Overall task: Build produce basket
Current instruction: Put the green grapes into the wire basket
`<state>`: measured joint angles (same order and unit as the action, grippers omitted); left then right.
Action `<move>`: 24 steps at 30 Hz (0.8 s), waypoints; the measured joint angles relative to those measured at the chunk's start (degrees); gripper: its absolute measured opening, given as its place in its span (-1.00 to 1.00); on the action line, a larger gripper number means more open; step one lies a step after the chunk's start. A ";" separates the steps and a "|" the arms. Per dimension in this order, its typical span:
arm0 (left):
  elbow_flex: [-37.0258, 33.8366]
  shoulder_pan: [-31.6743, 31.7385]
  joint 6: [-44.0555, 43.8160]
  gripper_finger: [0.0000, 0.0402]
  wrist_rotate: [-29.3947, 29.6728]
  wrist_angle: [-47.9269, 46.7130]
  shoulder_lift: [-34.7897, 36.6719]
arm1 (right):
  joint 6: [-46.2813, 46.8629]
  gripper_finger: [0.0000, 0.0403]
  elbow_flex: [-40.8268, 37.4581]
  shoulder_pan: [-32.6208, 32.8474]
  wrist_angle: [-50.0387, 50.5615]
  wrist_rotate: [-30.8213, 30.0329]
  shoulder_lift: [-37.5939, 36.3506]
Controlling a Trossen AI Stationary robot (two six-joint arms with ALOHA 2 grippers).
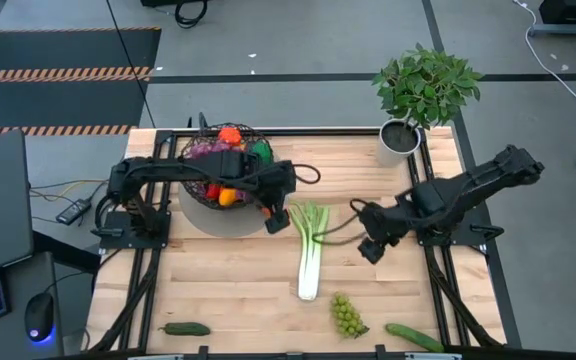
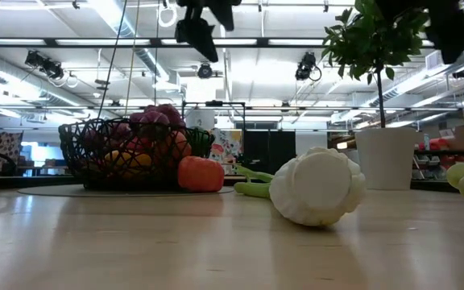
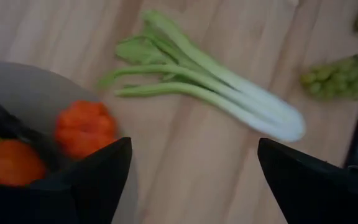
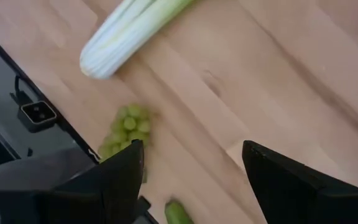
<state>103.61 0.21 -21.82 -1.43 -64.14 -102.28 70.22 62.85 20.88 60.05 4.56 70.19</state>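
You're partway through: the round dark wire-mesh basket (image 1: 224, 170) sits on a grey round mat (image 1: 218, 215) near the far-left part of the light wooden table (image 1: 248, 290), and it already holds a good pile — round purple vegetables (image 2: 158, 119), an orange fruit (image 1: 230, 134), something green (image 1: 259, 151) and a yellow-orange piece (image 1: 227, 197) are visible through the mesh. A small orange-red knobbly pepper (image 2: 200, 174) sits on the mat just outside the basket wall in the low view, so count that as not in yet. Left to load: the long white-green leek (image 1: 310, 255) lying mid-table with its leaves toward the basket, the bunch of green grapes (image 1: 346, 315) near the front edge, a dark green cucumber (image 1: 186, 328) at the front-left and a second green cucumber (image 1: 414, 337) at the front-right. The leafy potted plant in its white pot (image 1: 400, 140) at the far-right corner isn't produce; leave it. Your left gripper (image 1: 277, 219) hangs just beside the basket's right rim, over the leek's leaf end, fingers spread and holding nothing. Your right gripper (image 1: 370, 249) hovers right of the leek's middle, fingers apart, also empty. My read: roughly two-thirds done, leek looks like the next pick and the awkward one, being about as long as the basket is wide.
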 joint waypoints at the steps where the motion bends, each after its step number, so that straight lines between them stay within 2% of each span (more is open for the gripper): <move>1: 0.00 -0.78 -1.80 0.78 0.04 0.44 0.00 | 1.30 0.37 0.00 1.57 -0.01 -0.81 0.00; 9: 0.00 -7.13 -15.54 0.78 0.02 6.94 0.00 | 10.97 0.37 0.02 12.39 -3.41 -7.81 1.31; 12: 0.01 -9.18 -21.16 0.78 0.10 9.04 0.00 | 11.07 0.37 0.02 15.15 -6.82 -7.26 4.68; 16: 0.02 -11.90 -25.76 0.78 0.11 10.12 0.00 | 11.52 0.37 0.00 18.83 -15.87 -3.57 10.72; 20: 0.02 -14.66 -28.57 0.78 0.11 10.03 0.00 | 16.80 0.37 0.00 21.82 -22.93 -2.57 16.12; 24: 0.02 -17.19 -30.00 0.78 0.12 10.08 0.00 | 21.71 0.37 0.00 24.14 -25.57 -3.33 19.93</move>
<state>103.63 -16.98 -51.82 -1.31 -54.06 -102.28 91.93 62.85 45.02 34.48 1.23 90.12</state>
